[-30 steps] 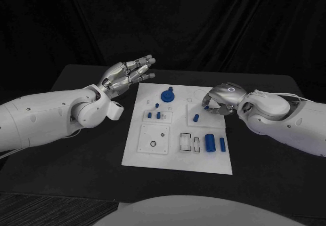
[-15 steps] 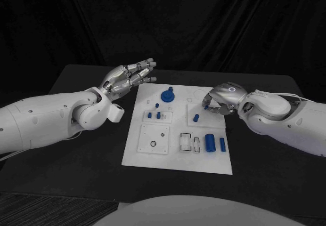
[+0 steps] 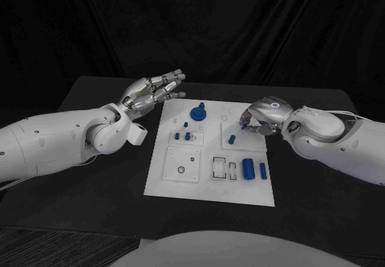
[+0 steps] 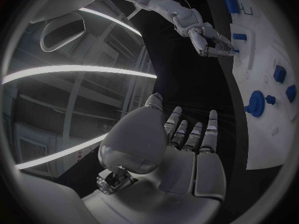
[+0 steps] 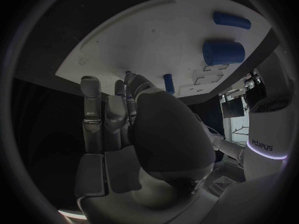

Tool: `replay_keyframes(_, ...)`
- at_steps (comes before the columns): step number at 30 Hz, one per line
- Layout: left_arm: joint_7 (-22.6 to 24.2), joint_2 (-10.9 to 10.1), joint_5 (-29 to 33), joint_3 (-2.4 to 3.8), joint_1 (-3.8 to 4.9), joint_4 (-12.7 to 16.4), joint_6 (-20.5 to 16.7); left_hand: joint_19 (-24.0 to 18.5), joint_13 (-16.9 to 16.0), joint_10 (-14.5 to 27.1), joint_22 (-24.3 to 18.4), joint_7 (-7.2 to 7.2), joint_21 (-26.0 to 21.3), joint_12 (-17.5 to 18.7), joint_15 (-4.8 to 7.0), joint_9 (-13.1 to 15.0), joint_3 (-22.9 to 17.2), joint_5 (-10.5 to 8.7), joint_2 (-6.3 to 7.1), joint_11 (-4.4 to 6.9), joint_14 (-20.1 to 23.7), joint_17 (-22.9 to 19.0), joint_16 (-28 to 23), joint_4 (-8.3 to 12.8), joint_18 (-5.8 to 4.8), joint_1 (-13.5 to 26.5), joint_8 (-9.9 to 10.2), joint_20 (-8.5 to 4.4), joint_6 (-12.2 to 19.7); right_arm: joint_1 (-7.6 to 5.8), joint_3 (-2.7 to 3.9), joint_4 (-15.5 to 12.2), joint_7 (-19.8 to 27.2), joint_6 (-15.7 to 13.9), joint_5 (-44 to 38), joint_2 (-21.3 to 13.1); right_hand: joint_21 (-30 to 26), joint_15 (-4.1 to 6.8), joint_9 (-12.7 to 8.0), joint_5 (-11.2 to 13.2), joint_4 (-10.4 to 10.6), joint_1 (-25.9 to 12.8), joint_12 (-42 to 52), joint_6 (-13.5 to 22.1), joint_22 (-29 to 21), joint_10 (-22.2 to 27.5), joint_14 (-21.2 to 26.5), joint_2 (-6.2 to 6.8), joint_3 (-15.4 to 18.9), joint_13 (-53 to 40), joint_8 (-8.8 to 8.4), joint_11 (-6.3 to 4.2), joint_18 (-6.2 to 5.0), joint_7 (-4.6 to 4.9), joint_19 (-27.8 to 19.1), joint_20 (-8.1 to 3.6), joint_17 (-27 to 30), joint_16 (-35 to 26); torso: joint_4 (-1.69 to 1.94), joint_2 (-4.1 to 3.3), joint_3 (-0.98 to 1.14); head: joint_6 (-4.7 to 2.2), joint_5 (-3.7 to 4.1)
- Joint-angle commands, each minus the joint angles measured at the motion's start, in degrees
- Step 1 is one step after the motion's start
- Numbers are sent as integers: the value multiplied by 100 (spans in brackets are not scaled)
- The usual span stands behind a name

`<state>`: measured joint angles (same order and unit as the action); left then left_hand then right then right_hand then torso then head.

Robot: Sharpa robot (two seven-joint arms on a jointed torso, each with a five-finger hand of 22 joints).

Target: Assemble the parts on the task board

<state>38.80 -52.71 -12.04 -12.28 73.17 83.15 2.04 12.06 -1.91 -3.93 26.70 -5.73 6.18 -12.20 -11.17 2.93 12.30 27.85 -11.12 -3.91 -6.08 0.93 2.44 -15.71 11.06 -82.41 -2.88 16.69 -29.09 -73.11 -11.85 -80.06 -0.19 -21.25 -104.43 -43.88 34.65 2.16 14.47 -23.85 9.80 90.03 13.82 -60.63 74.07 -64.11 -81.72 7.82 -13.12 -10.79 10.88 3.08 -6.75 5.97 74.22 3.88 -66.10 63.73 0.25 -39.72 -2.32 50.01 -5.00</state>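
Note:
The white task board point(image 3: 207, 183) lies in the middle of the black table. On it are a round blue part with a knob point(image 3: 197, 114), three small blue pegs point(image 3: 182, 134), a blue peg point(image 3: 232, 139) on a raised square plate, and a blue cylinder point(image 3: 248, 168) beside a thin blue bar point(image 3: 262, 171). My right hand point(image 3: 258, 118) hangs over the board's far right side, fingers curled down with the tips close together just above that peg point(image 5: 168, 83); whether they pinch anything is hidden. My left hand point(image 3: 152, 92) is raised off the board's far left corner, fingers spread, holding nothing point(image 4: 187, 144).
The board has empty rectangular slots point(image 3: 219, 167) and a square plate with a small hole point(image 3: 181, 164) on its near half. Bare black table point(image 3: 96, 183) lies left and right of the board. A dark curtain hangs behind the table.
The left arm has shifted very slightly, its hand staying raised and spread. The right hand has turned a little over the peg, otherwise holding its place.

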Motion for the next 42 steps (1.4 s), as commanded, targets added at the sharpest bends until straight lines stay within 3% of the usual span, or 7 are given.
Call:
replay_keyframes(1, 504, 3, 35, 6, -7, 1, 65, 61, -5, -55, 79, 20, 46, -68, -16, -1, -60, 95, -17, -12, -61, 63, 74, 38, -172, -53, -9, 18, -49, 12, 5, -25, -17, -267, -14, -30, 158, -4, 156, 116, -23, 88, 62, -117, 495, -87, -45, -111, -105, 61, 173, -25, -158, 10, 70, -6, -97, 100, -3, 0, 1, -1, 0)
replay_keyframes(16, 431, 12, 35, 6, -10, -16, 77, 68, -4, -55, 76, 18, 48, -63, -17, -3, -66, 99, -33, -19, -62, 63, 77, 27, -181, -54, -6, 18, -34, 0, 6, -92, -71, -435, -14, -100, 223, -42, 245, 193, -51, 36, 75, -264, 500, -292, -72, -146, -76, 89, 234, -50, -147, 17, 99, 21, -91, 89, -3, 11, -4, -1, -20)
replay_keyframes(23, 396, 13, 36, 6, -13, -31, 94, 79, -4, -55, 91, 19, 53, -62, -18, -3, -68, 99, -39, -22, -62, 62, 77, 23, -184, -55, -5, 19, -33, -98, 6, -256, -115, -433, -13, -215, 224, -46, 276, 190, -63, 26, 78, -313, 498, -365, -73, -153, -66, 98, 253, -50, -148, 23, 102, 28, -69, 61, 2, -2, -2, -1, -31)
replay_keyframes(34, 349, 6, 36, 6, -24, -42, 116, 93, -4, -57, 106, 19, 60, -64, -18, -3, -69, 95, -45, -24, -69, 64, 82, 17, -188, -54, -4, 19, -31, -237, 6, -770, -182, -406, -13, -462, 204, -46, 290, 192, -67, 18, 77, -335, 492, -397, -70, -151, -59, 103, 262, -52, -152, 22, 97, 30, -53, 41, 0, -1, 0, -1, -55)
replay_keyframes(42, 323, -21, 36, 6, -36, -32, 120, 105, -5, -60, 113, 19, 65, -69, -19, -3, -70, 90, -50, -25, -74, 64, 85, 10, -192, -53, -4, 19, -33, -270, 6, -1352, -199, -417, -13, -625, 178, -45, 292, 192, -69, 15, 75, -333, 487, -404, -66, -146, -55, 106, 259, -52, -156, 22, 90, 30, -40, 25, -11, 1, 0, -1, -109)
